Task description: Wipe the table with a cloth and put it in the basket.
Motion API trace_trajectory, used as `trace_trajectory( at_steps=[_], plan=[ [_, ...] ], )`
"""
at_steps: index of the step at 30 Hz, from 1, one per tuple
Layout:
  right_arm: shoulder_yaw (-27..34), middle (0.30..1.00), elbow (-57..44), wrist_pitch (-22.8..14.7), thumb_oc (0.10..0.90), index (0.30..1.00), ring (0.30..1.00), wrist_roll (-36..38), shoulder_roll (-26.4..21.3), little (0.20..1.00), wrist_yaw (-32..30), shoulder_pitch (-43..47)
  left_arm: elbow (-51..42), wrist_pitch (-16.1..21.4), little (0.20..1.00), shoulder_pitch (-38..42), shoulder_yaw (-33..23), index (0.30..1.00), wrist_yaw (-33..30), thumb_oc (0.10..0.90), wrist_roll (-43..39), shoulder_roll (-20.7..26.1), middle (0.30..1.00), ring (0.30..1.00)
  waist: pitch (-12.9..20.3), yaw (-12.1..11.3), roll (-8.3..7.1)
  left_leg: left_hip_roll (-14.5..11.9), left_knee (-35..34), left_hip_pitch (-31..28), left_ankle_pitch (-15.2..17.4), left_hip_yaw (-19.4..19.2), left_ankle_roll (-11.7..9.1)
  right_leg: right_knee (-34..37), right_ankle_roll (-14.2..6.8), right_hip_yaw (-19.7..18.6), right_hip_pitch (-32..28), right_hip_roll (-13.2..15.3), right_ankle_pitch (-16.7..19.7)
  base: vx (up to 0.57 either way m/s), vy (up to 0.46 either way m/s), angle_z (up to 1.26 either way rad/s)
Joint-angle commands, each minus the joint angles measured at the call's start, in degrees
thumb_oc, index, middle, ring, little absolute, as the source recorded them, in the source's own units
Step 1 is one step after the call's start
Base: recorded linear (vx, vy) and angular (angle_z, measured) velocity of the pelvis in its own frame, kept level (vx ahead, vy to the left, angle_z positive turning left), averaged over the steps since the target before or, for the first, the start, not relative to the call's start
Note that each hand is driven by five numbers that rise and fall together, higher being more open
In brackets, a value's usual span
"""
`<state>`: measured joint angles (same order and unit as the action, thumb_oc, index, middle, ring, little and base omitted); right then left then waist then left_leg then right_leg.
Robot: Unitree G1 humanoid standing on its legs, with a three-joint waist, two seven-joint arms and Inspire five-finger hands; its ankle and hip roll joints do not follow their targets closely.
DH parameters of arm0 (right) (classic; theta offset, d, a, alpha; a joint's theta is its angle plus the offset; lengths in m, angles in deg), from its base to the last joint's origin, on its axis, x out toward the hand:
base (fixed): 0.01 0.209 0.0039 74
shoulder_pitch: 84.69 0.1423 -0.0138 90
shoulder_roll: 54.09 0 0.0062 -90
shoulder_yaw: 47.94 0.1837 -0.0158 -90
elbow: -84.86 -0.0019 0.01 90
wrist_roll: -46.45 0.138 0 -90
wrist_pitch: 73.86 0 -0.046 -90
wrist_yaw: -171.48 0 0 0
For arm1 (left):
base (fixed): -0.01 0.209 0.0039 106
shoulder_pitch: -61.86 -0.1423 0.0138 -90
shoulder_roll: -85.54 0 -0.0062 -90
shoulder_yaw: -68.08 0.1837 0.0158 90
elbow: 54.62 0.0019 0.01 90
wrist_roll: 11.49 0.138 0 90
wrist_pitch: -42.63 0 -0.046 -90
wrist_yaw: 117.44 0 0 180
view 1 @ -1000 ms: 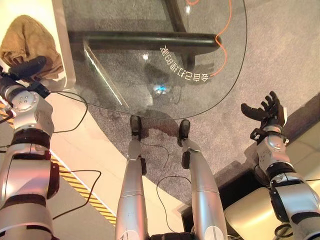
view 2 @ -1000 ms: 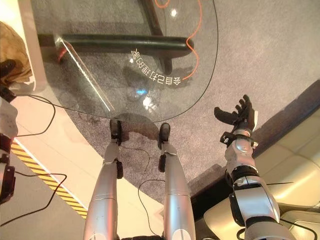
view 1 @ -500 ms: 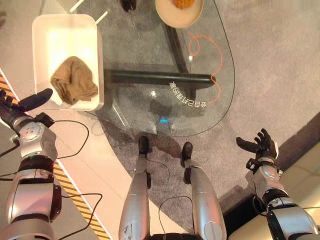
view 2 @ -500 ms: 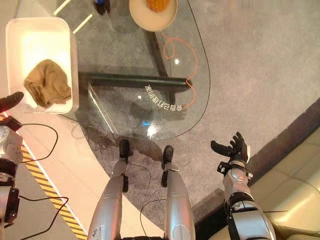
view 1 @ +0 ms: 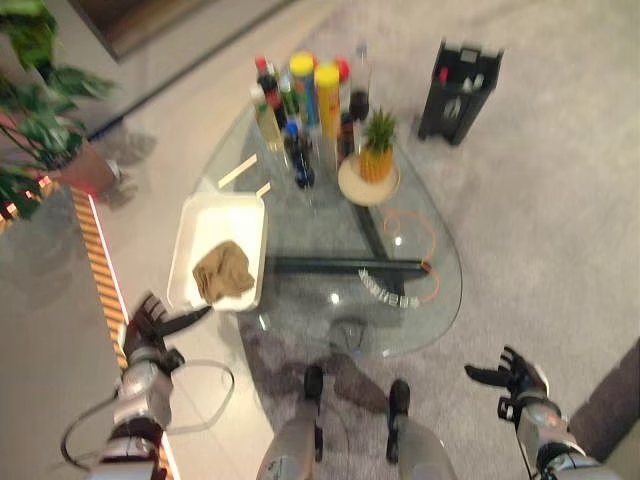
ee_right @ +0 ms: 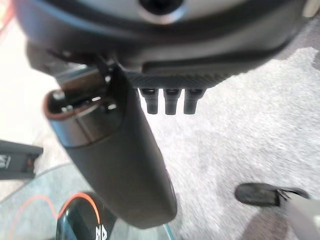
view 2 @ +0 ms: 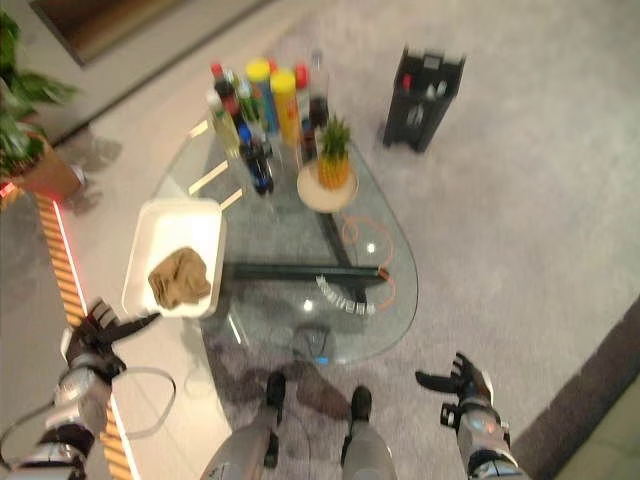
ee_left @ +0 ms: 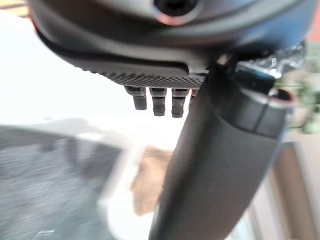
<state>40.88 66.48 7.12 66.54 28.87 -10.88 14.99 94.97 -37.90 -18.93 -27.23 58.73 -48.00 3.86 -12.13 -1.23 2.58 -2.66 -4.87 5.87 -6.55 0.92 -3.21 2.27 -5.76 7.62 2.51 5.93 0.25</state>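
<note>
Lying crumpled inside a white rectangular basket (view 1: 190, 260), a tan cloth (view 1: 222, 271) sits toward the end of the basket nearer the robot. The basket rests at the left edge of a rounded glass worktop (view 1: 330, 300), through which a dark frame and the grey carpet (view 1: 540, 230) show. At the far end of the worktop stands a cluster of bottles (view 1: 300, 100), some with dark bodies and red caps, and just beside them a pineapple (view 1: 376, 150) sits on a round plate (view 1: 352, 187). An orange cord (view 1: 425, 245) loops over the glass near its right edge. Beyond the worktop, on the carpet, stands a black bin (view 1: 458, 90). A potted plant (view 1: 40, 110) stands on the floor at the far left.

The left hand (view 1: 148, 330) hovers off the worktop, just short of the basket's near end, its fingers spread and its thumb pointing toward the basket, holding nothing. The left wrist view shows the cloth in the basket beyond the thumb. The right hand (view 1: 515, 380) hangs over the carpet, well apart from the worktop on its right, fingers spread and empty.
</note>
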Motion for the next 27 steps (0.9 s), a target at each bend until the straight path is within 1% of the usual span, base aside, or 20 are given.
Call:
trace_trajectory(
  at_steps=[1,2,3,4,5,7,8,11,13,19,27],
  plan=[
    [0.84,0.900,1.82,0.57,0.800,0.900,0.900,-3.97,0.29,0.900,0.83,-3.77,5.80,1.70,0.900,-1.03,-2.39,0.900,4.06,0.800,5.35,1.38,0.900,0.900,7.19,-0.41,-2.69,4.37,2.22,-2.61,5.26,1.39,1.39,-2.85,0.30,-2.77,0.80,-1.02,0.75,0.19,0.014,0.03],
    [1.02,0.900,2.26,0.84,0.800,0.900,0.900,-4.57,0.58,0.900,1.15,-4.15,6.80,1.00,0.900,-1.57,-2.02,0.900,5.05,0.800,5.83,0.62,0.900,0.900,7.79,-0.41,-2.70,4.16,1.65,-3.44,5.25,1.27,1.32,-2.36,0.28,-2.65,0.00,-1.02,0.81,0.15,0.014,0.03],
    [0.99,0.900,2.84,1.23,0.800,0.900,0.900,-6.00,1.06,0.900,1.74,-4.69,8.31,0.03,0.900,-2.16,-1.31,0.900,7.77,0.800,8.71,-0.33,0.900,0.900,8.69,-0.39,-2.68,3.91,0.64,-4.79,5.22,1.01,1.10,-1.27,0.11,-2.35,-1.42,-0.93,1.07,0.09,0.015,0.03],
    [1.07,0.900,2.99,1.41,0.800,0.900,0.900,-5.99,1.11,0.900,1.84,-4.77,8.86,-0.04,0.900,-2.39,-0.99,0.900,8.26,0.800,9.26,-0.51,0.900,0.900,8.92,-0.41,-2.67,3.81,0.48,-5.10,5.28,0.91,1.04,-0.95,0.09,-2.15,-1.82,-0.85,1.14,0.06,0.022,0.04],
    [1.20,0.900,3.22,1.75,0.800,0.900,0.900,-5.81,1.20,0.900,1.95,-4.87,9.78,-0.86,0.900,-2.72,-0.43,0.900,9.33,0.800,10.00,-0.90,0.900,0.900,9.21,-0.39,-2.65,3.71,0.29,-5.53,5.34,0.82,0.97,-0.55,0.04,-2.01,-2.32,-0.79,1.25,0.05,0.025,0.03],
    [1.29,0.900,3.85,2.69,0.800,0.900,0.900,-7.84,1.75,0.900,1.91,-5.03,12.66,-0.82,0.900,-3.76,1.03,0.900,10.76,0.800,12.44,-2.44,0.900,0.900,10.03,-0.10,-2.53,3.49,-0.05,-6.72,5.69,0.36,0.92,0.03,-0.08,-1.97,-3.37,-0.72,1.29,0.06,0.045,0.01],
    [0.86,0.900,4.46,3.20,0.800,0.900,0.900,-8.94,1.94,0.900,2.26,-5.10,14.50,-1.68,0.900,-4.30,1.98,0.900,11.85,0.800,12.69,-2.90,0.900,0.900,10.42,0.04,-2.47,3.37,-0.06,-7.37,5.95,0.03,0.91,0.27,-0.11,-1.86,-3.97,-0.59,1.22,0.05,0.045,0.00],
    [0.29,0.900,5.36,4.07,0.800,0.900,0.900,-10.74,2.26,0.900,2.76,-5.25,16.03,-2.76,0.900,-4.84,2.64,0.900,12.25,0.800,14.57,-3.48,0.900,0.900,10.80,0.16,-2.42,3.24,-0.02,-8.22,6.35,-0.35,0.97,0.37,-0.17,-1.81,-4.70,-0.43,1.06,0.05,0.032,-0.02],
    [-0.29,0.900,6.52,4.57,0.800,0.900,0.900,-11.53,2.77,0.900,2.91,-5.27,17.08,-4.58,0.900,-5.07,3.22,0.900,11.37,0.800,15.25,-4.06,0.900,0.900,11.06,0.21,-2.38,3.17,-0.12,-8.87,6.65,-0.59,1.13,0.46,-0.15,-1.80,-5.32,-0.30,0.91,0.06,0.031,-0.04],
    [-0.80,0.900,8.01,5.43,0.800,0.900,0.900,-12.56,3.83,0.900,2.61,-5.88,18.22,-6.26,0.900,-5.31,4.65,0.900,11.27,0.800,16.78,-5.42,0.900,0.900,11.28,0.41,-2.46,2.98,-0.13,-9.74,7.08,-0.73,1.32,0.60,-0.17,-1.67,-6.04,-0.22,0.89,0.03,0.012,-0.04],
    [-1.36,0.900,8.50,5.05,0.800,0.900,0.900,-12.47,4.06,0.900,2.74,-6.18,18.66,-6.35,0.900,-5.64,5.14,0.900,11.29,0.800,17.17,-5.62,0.900,0.900,11.15,0.60,-2.50,2.73,-0.13,-10.06,7.20,-0.80,1.38,0.74,-0.18,-1.99,-6.20,-0.28,1.09,0.00,0.000,0.00]
  ],
)
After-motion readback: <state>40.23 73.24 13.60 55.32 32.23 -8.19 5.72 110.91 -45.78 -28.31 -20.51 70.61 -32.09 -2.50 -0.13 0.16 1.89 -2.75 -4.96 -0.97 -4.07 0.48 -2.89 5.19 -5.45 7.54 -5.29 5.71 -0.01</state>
